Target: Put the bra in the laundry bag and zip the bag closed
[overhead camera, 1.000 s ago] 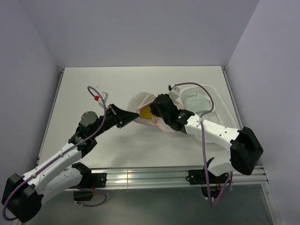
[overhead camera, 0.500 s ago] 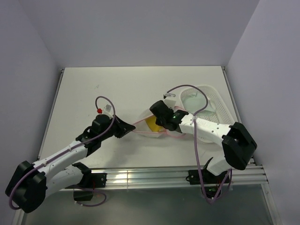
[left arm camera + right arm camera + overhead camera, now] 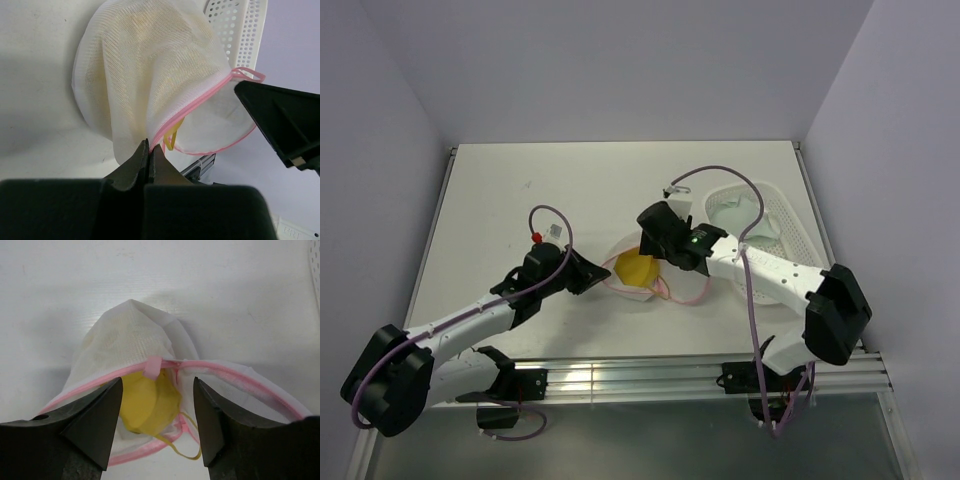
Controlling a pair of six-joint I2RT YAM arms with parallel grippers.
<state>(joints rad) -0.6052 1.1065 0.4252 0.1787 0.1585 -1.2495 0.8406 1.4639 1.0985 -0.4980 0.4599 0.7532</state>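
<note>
The laundry bag [image 3: 670, 285] lies on the table as a round white mesh pouch with a pink zipper rim, its mouth partly open. The mustard-yellow bra [image 3: 634, 268] sits inside it, and one yellow strap [image 3: 186, 454] hangs out over the rim. My left gripper [image 3: 604, 271] is shut on the bag's pink rim [image 3: 165, 127] at its left end. My right gripper [image 3: 653, 255] hovers open just over the bag's mouth, with the pink tab [image 3: 152, 367] and the bra [image 3: 147, 400] between its fingers, touching neither.
A white perforated basket [image 3: 788, 228] stands at the right with a pale garment [image 3: 730, 212] in it; its corner [image 3: 240, 30] shows behind the bag. An aluminium rail [image 3: 620, 378] runs along the near table edge.
My right gripper has opened and let go of the bag's rim. The bag, stretched taut between both grippers before, has slackened into a round shape on the table. My left gripper keeps its hold.
</note>
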